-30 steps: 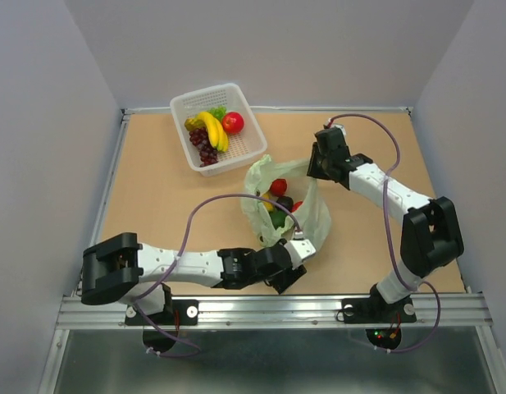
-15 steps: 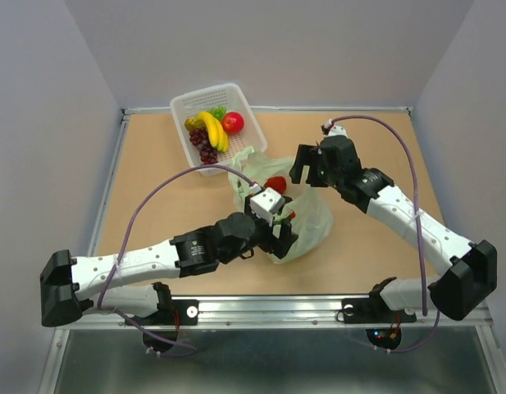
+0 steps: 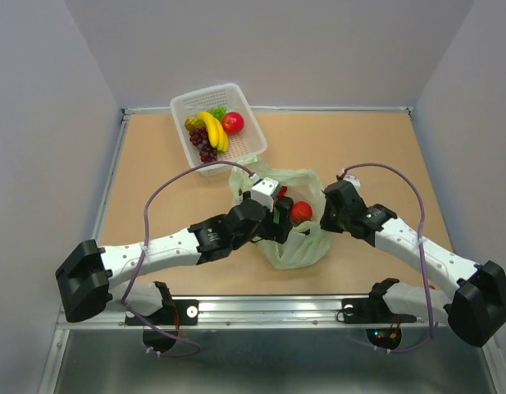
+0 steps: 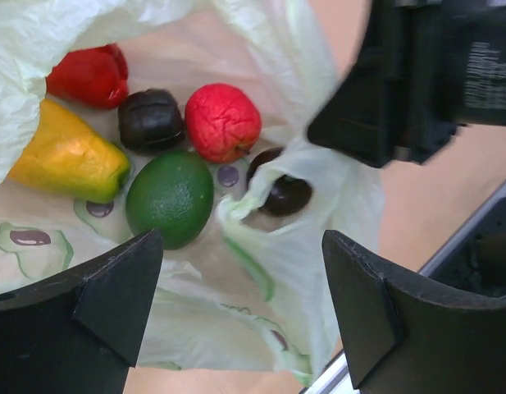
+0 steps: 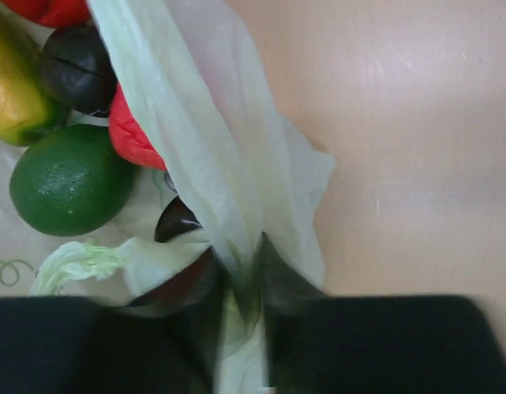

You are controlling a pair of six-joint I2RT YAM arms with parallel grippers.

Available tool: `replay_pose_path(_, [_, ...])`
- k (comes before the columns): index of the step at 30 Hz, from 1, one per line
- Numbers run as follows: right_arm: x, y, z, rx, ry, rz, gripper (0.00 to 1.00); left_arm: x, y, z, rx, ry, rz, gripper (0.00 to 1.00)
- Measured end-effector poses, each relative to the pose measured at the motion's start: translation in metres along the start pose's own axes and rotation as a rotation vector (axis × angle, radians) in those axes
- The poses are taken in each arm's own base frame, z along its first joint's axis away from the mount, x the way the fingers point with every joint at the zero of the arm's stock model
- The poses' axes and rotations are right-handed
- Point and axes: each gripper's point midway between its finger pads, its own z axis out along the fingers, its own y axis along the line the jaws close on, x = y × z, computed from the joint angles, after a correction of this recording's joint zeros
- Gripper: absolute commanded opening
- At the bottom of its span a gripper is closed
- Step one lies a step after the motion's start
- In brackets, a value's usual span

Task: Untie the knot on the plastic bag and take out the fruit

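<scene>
Near the table's [image 3: 158,185] front edge, between the two arms, lies the bag [image 3: 295,251], pale green and crinkled, its mouth spread wide and facing up.

Left gripper [image 4: 242,246]: poised over the mouth, jaws wide apart, with nothing between them but the bag's contents below.

Right gripper [image 5: 246,275]: at the bag's right side, jaws drawn close on a raised fold of the thin plastic; this view is blurred at the fingers, but a strip of film runs up from between them.

Fruit [image 4: 172,195]: some inside the bag, resting on its floor. The left wrist view shows a round green piece, a yellow-orange piece [image 4: 64,156] just to its left, a wrinkled red ball [image 4: 222,121] above it, a dark piece [image 4: 150,119] touching the ball, a second red piece [image 4: 88,74] at the top, and another dark piece [image 4: 285,194] half covered by a flap of plastic.

Basket [image 3: 240,98]: white, at the far left of the table, touching the bag's far edge or very nearly so; it holds a banana [image 3: 213,129], grapes [image 3: 203,146] and a red piece [image 3: 232,122].
</scene>
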Motion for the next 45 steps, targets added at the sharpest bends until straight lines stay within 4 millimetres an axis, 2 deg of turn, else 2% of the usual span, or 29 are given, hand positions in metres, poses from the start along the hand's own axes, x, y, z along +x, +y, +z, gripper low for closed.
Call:
replay_pose_path(1, [0.003,-0.004,-0.002,0.006,-0.005,0.010,0.01,0.007,0.006,0.006,-0.024,0.020,-0.014,0.89])
replay_pose_path(2, [0.006,-0.007,-0.003,0.006,-0.012,0.027,0.01,0.011,0.011,0.010,-0.045,0.033,-0.027,0.88])
replay_pose_path(7, [0.021,-0.023,-0.006,0.007,-0.034,0.074,0.01,0.021,0.046,0.022,-0.169,0.065,-0.123,0.85])
replay_pose_path(12, [0.033,-0.026,-0.001,-0.016,-0.029,0.079,0.01,0.029,0.070,0.023,-0.249,0.082,-0.202,0.85])
replay_pose_path(18, [0.044,-0.028,0.006,-0.029,-0.010,0.076,0.01,0.043,0.069,0.027,-0.258,0.145,-0.232,0.85])
replay_pose_path(24, [0.051,-0.029,0.009,-0.040,-0.003,0.069,0.01,0.022,0.053,0.049,-0.263,0.163,-0.267,0.84])
replay_pose_path(26, [0.050,-0.028,0.010,-0.048,-0.004,0.063,0.00,0.022,0.051,0.057,-0.270,0.175,-0.279,0.84])
replay_pose_path(35, [0.050,-0.022,0.010,-0.085,-0.006,0.046,0.01,0.082,0.071,0.076,-0.387,0.351,-0.255,0.93])
replay_pose_path(38, [0.049,-0.018,0.010,-0.103,-0.004,0.040,0.01,0.091,0.072,0.082,-0.403,0.381,-0.247,0.93])
replay_pose_path(41, [0.049,-0.016,0.010,-0.115,-0.004,0.030,0.01,0.097,0.071,0.090,-0.409,0.398,-0.245,0.83])
replay_pose_path(44, [0.048,-0.015,0.010,-0.121,-0.007,0.022,0.01,0.098,0.069,0.092,-0.410,0.399,-0.246,0.54])
replay_pose_path(45, [0.048,-0.015,0.009,-0.121,-0.007,0.020,0.01,0.098,0.068,0.092,-0.410,0.399,-0.247,0.41])
